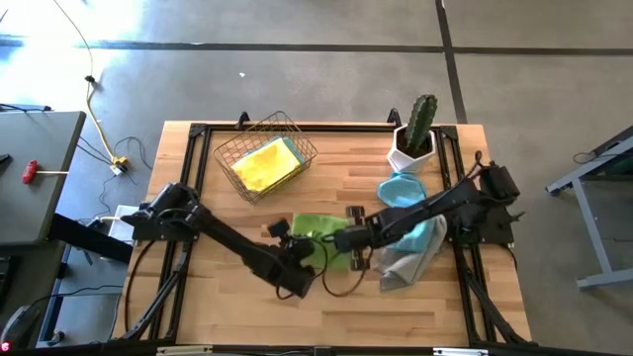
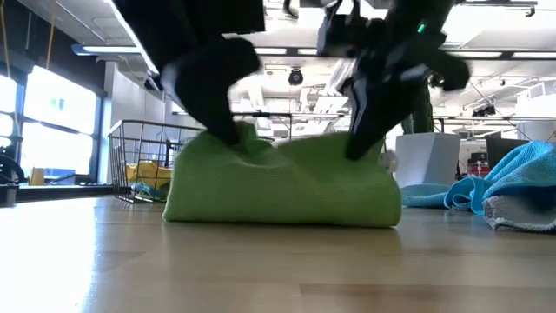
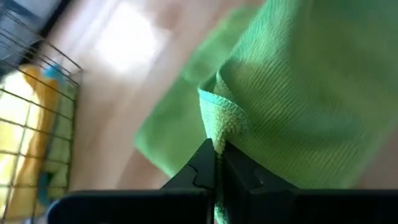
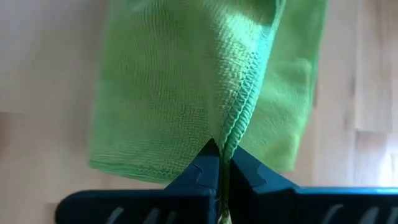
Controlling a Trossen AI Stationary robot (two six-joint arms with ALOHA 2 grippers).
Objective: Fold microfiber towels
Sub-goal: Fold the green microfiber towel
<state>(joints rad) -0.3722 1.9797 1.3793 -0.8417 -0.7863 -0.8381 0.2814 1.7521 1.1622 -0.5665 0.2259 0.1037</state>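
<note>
A lime green microfiber towel (image 2: 282,184) lies in a low heap at the table's middle (image 1: 315,229), its underside on the wood. My left gripper (image 3: 216,155) is shut on the heap's upper left part (image 2: 236,137). My right gripper (image 4: 222,155) is shut on its upper right part (image 2: 363,146). A yellow towel (image 1: 265,163) lies in the wire basket (image 1: 226,158) at the back. A light blue towel (image 1: 401,188) and a grey one (image 1: 404,265) lie at the right. My left gripper pinches a bunched, hemmed edge of the green towel (image 3: 219,124) between its two fingers, coming slanting down from the table's left. The cloth rises to the fingers and spreads onto the table below. My right gripper pinches the stitched hem of the green towel (image 4: 241,118) between its two fingers, coming steeply from above on the right. The hem runs away from the fingers as a raised ridge; the rest of the cloth lies on the table.
A cactus in a white pot (image 1: 415,136) stands at the back right. The blue and grey towels lie under my right arm. Bare wood (image 1: 247,297) stretches along the near edge and at the left.
</note>
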